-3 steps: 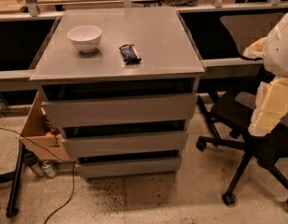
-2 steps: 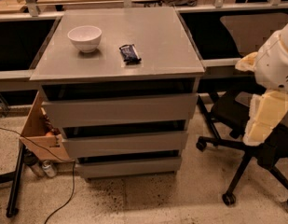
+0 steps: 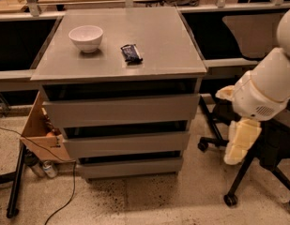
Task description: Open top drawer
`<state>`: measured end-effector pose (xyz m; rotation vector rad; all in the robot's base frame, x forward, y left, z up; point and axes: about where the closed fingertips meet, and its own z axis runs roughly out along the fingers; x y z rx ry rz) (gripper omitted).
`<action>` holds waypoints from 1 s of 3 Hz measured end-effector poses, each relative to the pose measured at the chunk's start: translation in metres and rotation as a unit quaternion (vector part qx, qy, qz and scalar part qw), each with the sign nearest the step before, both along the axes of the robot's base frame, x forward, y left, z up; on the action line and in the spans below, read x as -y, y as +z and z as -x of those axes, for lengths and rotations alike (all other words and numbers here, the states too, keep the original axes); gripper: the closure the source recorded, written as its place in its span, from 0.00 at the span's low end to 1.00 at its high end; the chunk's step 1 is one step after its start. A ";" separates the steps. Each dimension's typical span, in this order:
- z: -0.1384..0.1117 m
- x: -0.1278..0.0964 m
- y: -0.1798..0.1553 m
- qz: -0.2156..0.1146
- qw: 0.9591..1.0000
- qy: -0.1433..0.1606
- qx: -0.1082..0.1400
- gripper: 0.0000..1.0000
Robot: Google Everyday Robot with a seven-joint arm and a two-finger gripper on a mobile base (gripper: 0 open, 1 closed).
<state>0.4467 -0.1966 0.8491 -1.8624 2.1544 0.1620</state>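
Observation:
The top drawer [image 3: 121, 109] is the uppermost of three grey handleless drawers in a grey cabinet [image 3: 125, 69]. Its flat front panel sits under the cabinet top with a dark gap above it. The two lower drawers [image 3: 125, 143] stand below it, each stepped slightly back. My gripper [image 3: 240, 143] is cream-coloured and hangs pointing down from the white arm [image 3: 264, 90]. It is to the right of the cabinet, at about the height of the cabinet top, and it touches nothing.
A white bowl [image 3: 86, 36] and a dark snack packet [image 3: 131, 53] lie on the cabinet top. A cardboard box [image 3: 39, 130], cans [image 3: 48, 168] and a cable are on the floor at left. A black office chair [image 3: 271, 149] stands behind my arm.
My arm and gripper have moved down and to the left, closer to the cabinet's right side. The drawers and the things on top have not moved.

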 end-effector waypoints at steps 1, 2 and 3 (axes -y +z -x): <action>-0.015 -0.019 -0.042 -0.020 1.000 0.009 -0.012 0.00; -0.031 -0.046 -0.070 -0.054 0.998 0.004 -0.016 0.00; -0.048 -0.078 -0.096 -0.095 0.995 -0.030 -0.029 0.00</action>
